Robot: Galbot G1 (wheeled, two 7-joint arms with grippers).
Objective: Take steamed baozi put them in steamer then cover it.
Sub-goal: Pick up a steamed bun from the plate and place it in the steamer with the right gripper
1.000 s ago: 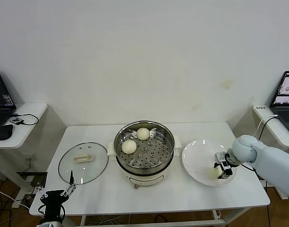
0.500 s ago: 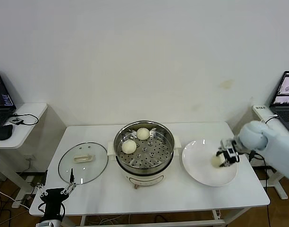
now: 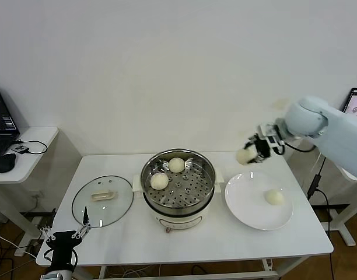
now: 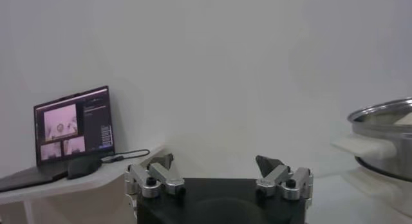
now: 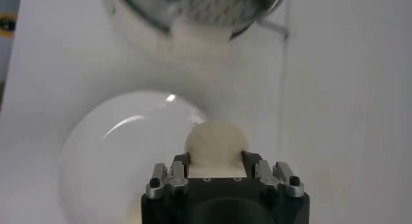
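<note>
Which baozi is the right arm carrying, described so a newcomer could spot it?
Start at the steamer in the middle of the table, then look right to the white plate. The carried baozi is in the air above the plate's far edge, clamped in the right pincer. Unlike it, one bun lies on the plate and two sit in the steamer.

— Right arm?
— My right gripper (image 3: pixel 252 153) is raised at the frame's right, arm reaching in from the right edge, fingers clamped on a baozi (image 3: pixel 246 155).
— Left?
— My left gripper (image 3: pixel 66 235) is parked at lower left, fingers spread apart.
</note>
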